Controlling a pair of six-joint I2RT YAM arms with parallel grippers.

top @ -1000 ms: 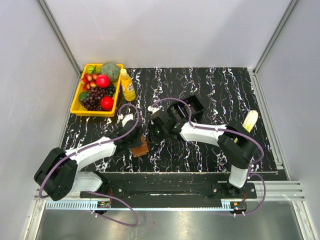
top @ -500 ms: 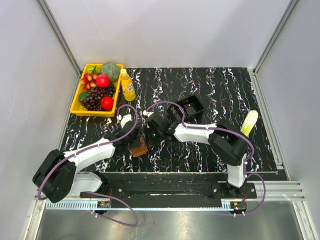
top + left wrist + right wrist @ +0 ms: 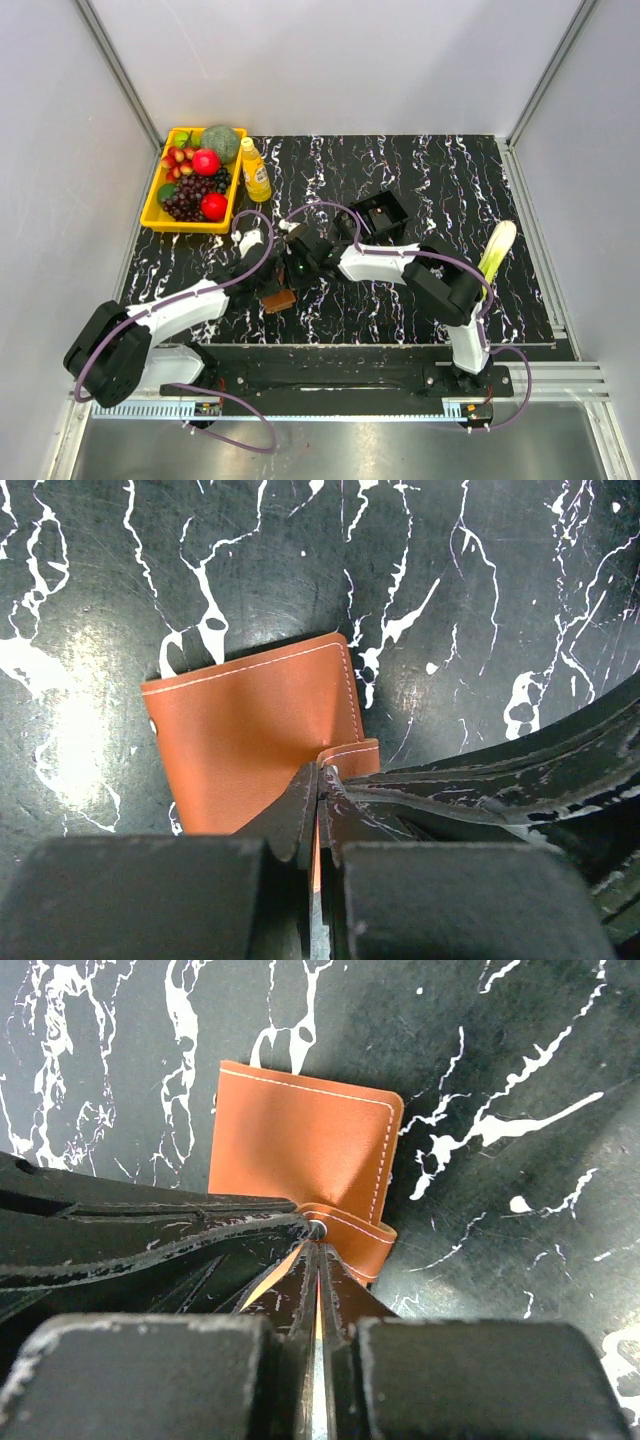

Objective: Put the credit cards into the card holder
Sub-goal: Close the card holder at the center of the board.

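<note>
Card holder (image 3: 250,740) edge in left gripper (image 3: 318,780), seemingly right gripper (image 3: 318,1235) too

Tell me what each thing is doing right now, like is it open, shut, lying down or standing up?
card holder, lying on the table, one flap lifted at its corner
left gripper, shut on the card holder's flap
right gripper, shut on that same flap
bottle, standing upright
yellow tray, full of fruit
</note>
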